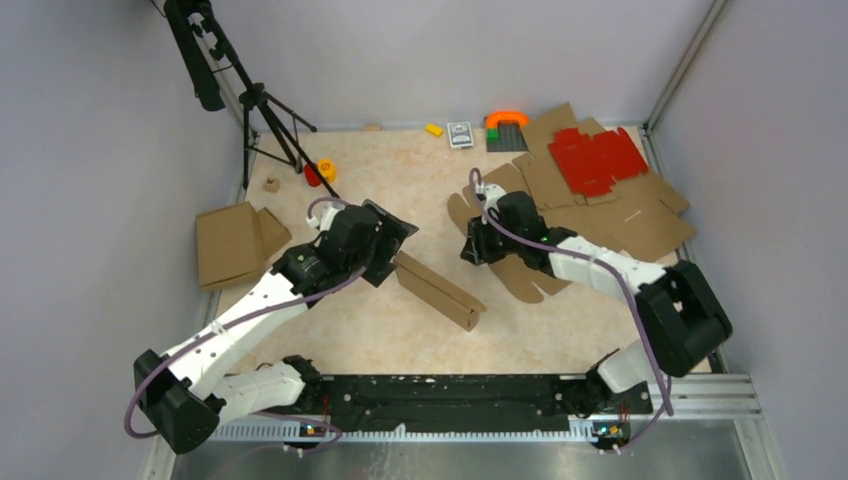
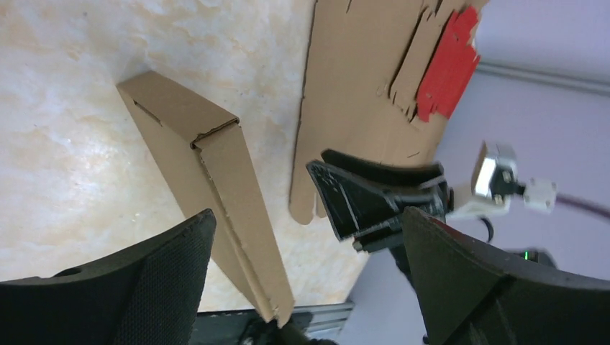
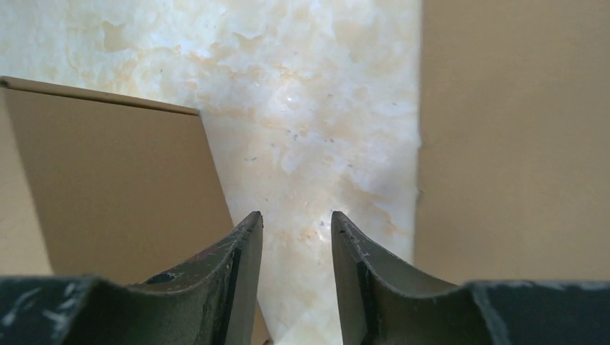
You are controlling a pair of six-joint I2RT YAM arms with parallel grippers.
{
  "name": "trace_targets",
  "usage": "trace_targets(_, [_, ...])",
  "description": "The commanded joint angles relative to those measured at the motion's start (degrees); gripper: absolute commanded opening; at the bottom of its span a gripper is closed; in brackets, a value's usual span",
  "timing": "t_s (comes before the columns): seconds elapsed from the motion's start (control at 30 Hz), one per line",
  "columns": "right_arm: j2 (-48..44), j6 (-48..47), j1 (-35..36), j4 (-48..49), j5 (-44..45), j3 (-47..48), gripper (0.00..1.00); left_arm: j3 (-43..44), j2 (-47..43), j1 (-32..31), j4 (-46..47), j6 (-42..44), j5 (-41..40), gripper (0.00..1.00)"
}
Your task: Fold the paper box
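Left gripper (image 2: 308, 215) agape (paper box (image 2: 216, 165) just beside)

The paper box (image 1: 440, 292) lies folded near the middle of the table (image 1: 380, 335), running diagonally from the centre toward the near edge. A stack of flat cardboard blanks (image 1: 640, 215) fills the far right corner, with a smaller die-cut sheet (image 1: 597, 160) on top. Another folded cardboard piece (image 1: 232, 243) sits at the left edge. A tripod (image 1: 262, 110) stands at the far left corner, and a card pack (image 1: 460, 134) lies along the far edge.
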Motion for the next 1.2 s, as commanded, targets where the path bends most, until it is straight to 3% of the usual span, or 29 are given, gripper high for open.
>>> trace_targets(0.0, [-10.2,0.6,-1.8,2.3,5.6,-3.4,0.41,-1.0,0.6,0.2,1.1,-12.1,-1.7,0.99])
trace_targets(0.17, [-17.9,0.5,-2.1,1.3,7.6,-6.3,0.45,4.3,7.8,2.8,-10.5,-12.1,1.8,0.99])
trace_targets(0.33, [-20.9,0.3,-2.1,0.0,7.9,-7.0,0.47,12.5,17.3,6.9,-17.5,-1.5,9.6,0.99])
trace_targets(0.47, [-22.3,0.3,-2.1,-0.2,8.1,-7.6,0.47,16.6,21.7,7.4,-20.2,1.9,12.2,0.97])
trace_targets(0.5, [-22.5,0.3,-2.1,-0.1,8.0,-7.7,0.47,16.5,22.3,7.4,-20.0,2.0,14.0,0.9])
trace_targets(0.57, [-22.9,0.3,-2.1,-0.1,8.0,-7.7,0.47,15.2,23.5,7.5,-18.0,1.5,17.0,0.67])
trace_targets(0.63, [-23.0,0.3,-2.1,-0.2,8.0,-7.6,0.47,14.3,24.6,7.4,-15.2,1.6,19.8,0.57])
trace_targets(0.73, [-23.6,0.2,-2.1,-1.0,8.0,-7.3,0.47,13.8,25.5,7.3,-15.6,1.2,18.4,0.58])
trace_targets(0.97, [-25.8,0.2,-2.1,-1.2,7.4,-8.5,0.47,10.9,24.3,7.4,-14.4,-1.9,14.9,0.75])
trace_targets(1.17, [-26.6,0.6,-2.2,-1.0,6.9,-9.1,0.47,13.6,28.6,7.7,-16.8,-0.5,9.5,0.72])
